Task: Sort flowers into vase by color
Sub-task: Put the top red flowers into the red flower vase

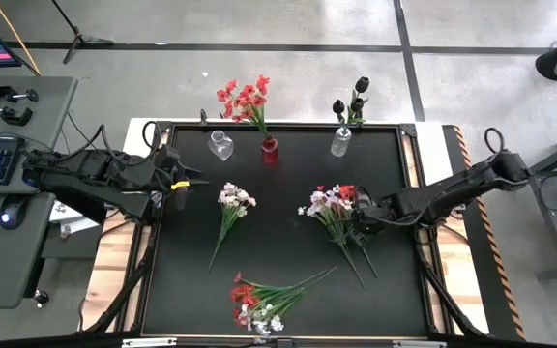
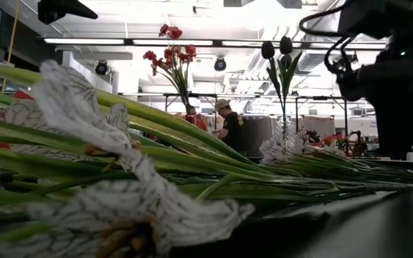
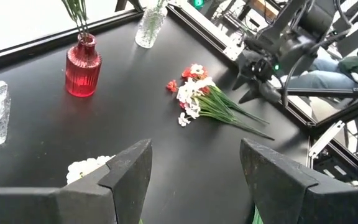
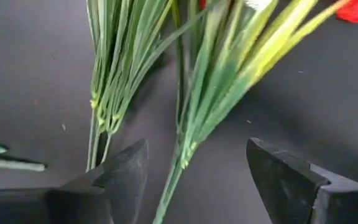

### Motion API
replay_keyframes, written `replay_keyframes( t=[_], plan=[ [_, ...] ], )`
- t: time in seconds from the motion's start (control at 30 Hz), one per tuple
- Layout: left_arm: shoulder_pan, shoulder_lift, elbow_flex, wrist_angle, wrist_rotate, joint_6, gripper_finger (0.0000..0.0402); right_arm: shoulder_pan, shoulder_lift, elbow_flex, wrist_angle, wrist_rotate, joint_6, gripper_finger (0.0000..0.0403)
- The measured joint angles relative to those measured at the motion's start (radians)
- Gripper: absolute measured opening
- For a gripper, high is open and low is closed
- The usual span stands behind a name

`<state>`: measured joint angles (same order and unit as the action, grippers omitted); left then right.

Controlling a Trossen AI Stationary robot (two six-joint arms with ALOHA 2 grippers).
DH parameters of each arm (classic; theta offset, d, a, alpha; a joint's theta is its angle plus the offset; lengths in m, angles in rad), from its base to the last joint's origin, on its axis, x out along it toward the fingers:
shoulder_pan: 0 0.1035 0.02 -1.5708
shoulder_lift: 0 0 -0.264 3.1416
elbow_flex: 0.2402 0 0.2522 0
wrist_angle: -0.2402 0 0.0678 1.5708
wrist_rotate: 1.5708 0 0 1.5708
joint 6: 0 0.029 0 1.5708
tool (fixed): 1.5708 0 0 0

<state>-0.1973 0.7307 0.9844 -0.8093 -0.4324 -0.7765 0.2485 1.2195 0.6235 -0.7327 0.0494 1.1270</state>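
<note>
Between the right pincer's [image 4: 194, 180] wide-spread fingers, flower stems [image 4: 185, 143] run lengthwise, blossoms far.

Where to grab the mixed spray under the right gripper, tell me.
Grip the thin green stem just below the leaf tuft of the mixed spray, coming straight down. It lies flat between the open right gripper fingers; blossoms and leaves are bulkier, so likely poorer holds.

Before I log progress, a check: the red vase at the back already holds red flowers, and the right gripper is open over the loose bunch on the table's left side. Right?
One slip: the right gripper hovers open over the mixed bunch on the table's right side, as the high view shows. The red vase does hold red flowers.
</note>
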Motion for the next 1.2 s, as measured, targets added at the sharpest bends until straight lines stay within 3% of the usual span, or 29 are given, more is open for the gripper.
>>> replay_keyframes(
  t=[0.37, 0.57, 0.93, 1.07, 1.2],
  plan=[
    [0.016, 0.0, 0.0, 0.0, -0.001, -0.008, 0.0232, 0.001, 0.232, 0.008, 0.061, 0.001, 0.073, 0.0262],
    [0.016, 0.0, 0.0, -0.001, -0.001, -0.007, 0.0232, 0.002, 0.259, 0.042, 0.007, 0.045, 0.153, 0.0255],
    [0.016, 0.0, 0.0, -0.001, 0.0, 0.027, 0.0232, 0.001, 0.265, 0.062, 0.026, 0.09, 0.156, 0.0194],
    [0.016, 0.0, 0.0, -0.001, 0.002, 0.028, 0.0232, 0.001, 0.289, 0.064, 0.026, 0.092, 0.151, 0.0151],
    [0.016, 0.0, 0.0, -0.001, 0.001, 0.029, 0.0232, 0.0, 0.304, 0.066, 0.029, 0.071, 0.102, 0.0042]
  ],
)
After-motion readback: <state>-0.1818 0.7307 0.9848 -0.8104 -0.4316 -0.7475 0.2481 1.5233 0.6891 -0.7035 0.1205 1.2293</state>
